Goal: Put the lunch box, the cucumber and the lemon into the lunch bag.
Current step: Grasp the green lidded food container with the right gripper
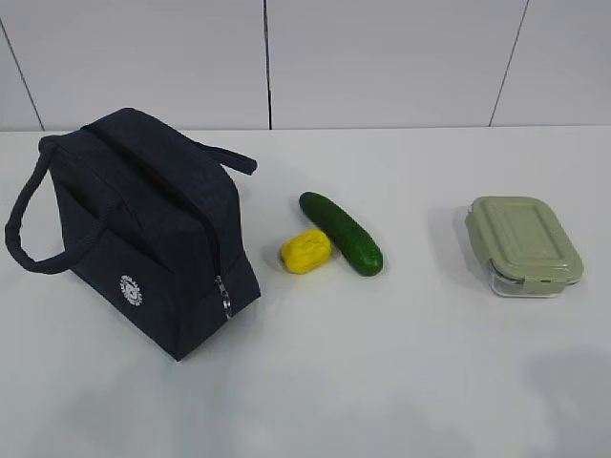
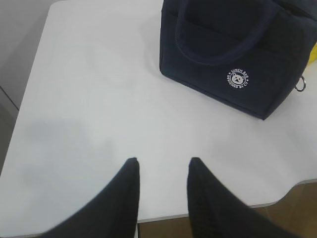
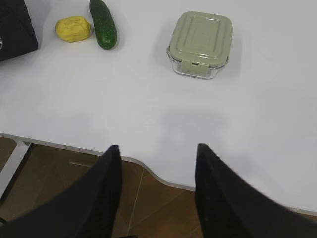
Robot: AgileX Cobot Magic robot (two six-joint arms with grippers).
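Both grippers hang empty at the near table edge: left gripper [image 2: 161,166] with jaws moderately parted, right gripper [image 3: 157,151] spread wider. Ahead and to the right of the left gripper stands the lunch bag [image 2: 233,54], boxy navy fabric with loop handles, a round white logo and a ring zipper pull; it looks soft and likely sags unless taken by a handle. Ahead of the right gripper sits the lunch box [image 3: 200,44], clear glass under a ribbed sage lid; probably heavy and slippery, best gripped across its short sides. Farther to its left, the lumpy yellow lemon [image 3: 73,28] lies just beside the smooth dark cucumber [image 3: 103,23], both firm; the cucumber suits a mid-length hold.
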